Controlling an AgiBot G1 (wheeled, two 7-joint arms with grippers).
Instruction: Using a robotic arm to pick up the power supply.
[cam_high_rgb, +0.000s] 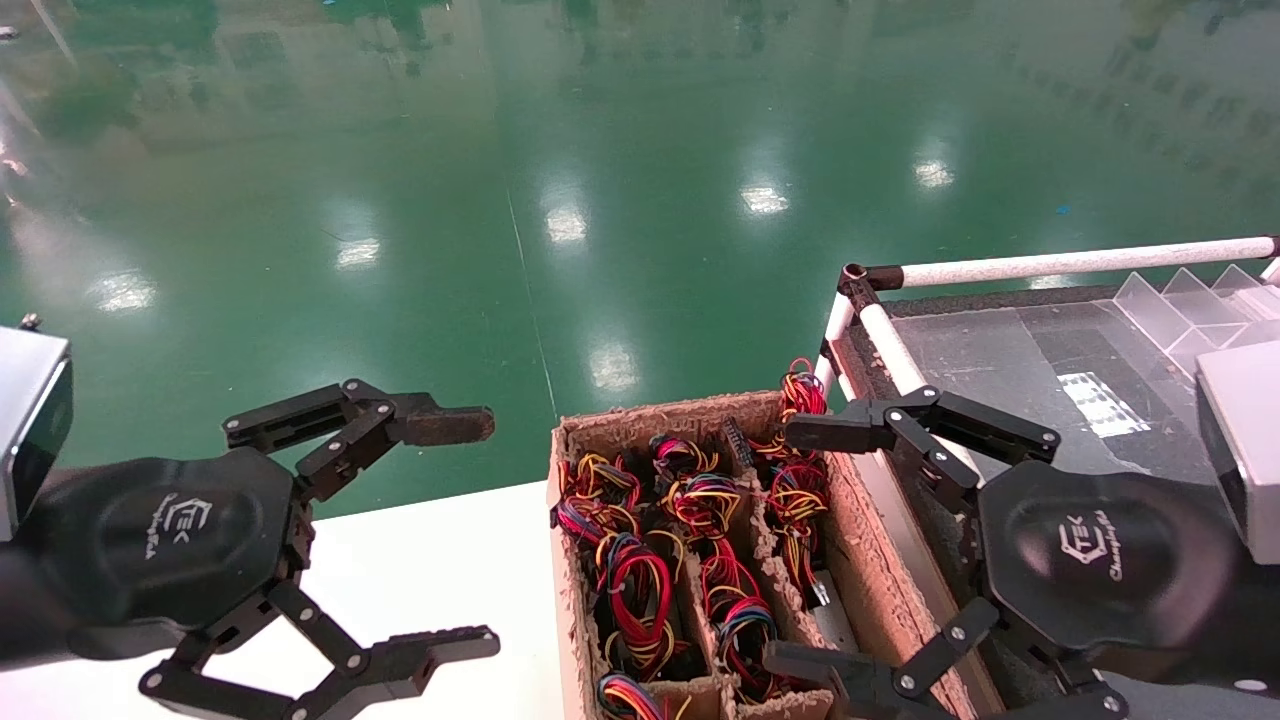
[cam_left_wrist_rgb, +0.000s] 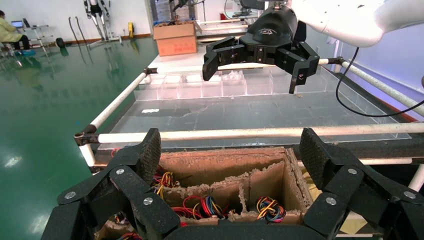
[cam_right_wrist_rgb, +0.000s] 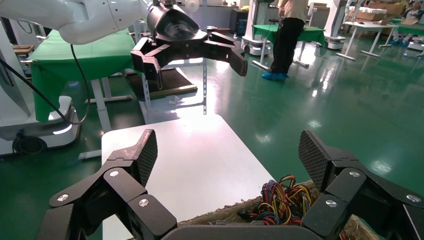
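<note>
The right gripper hangs over the right side of a cardboard box, and its two black fingers are spread wide with nothing between them. The box has cardboard walls inside that split it into long slots. Each slot has wire bundles in red, yellow, orange and blue. The power supply sits low in the right slot, and only a small grey piece of it peeks out under the wires, so most of it is hidden.

The left gripper floats over the white table, just beside the left wall of the box. Its fingers are spread wide too, and it holds nothing. One of its fingertips looks brown and worn.

I think this is the start of the job: the right arm is lining up over the box and has not gone down yet. Next it likely needs to drop into the right slot, put one finger on each side of the grey box, then squeeze. The wires could get in the way or get pinched
</note>
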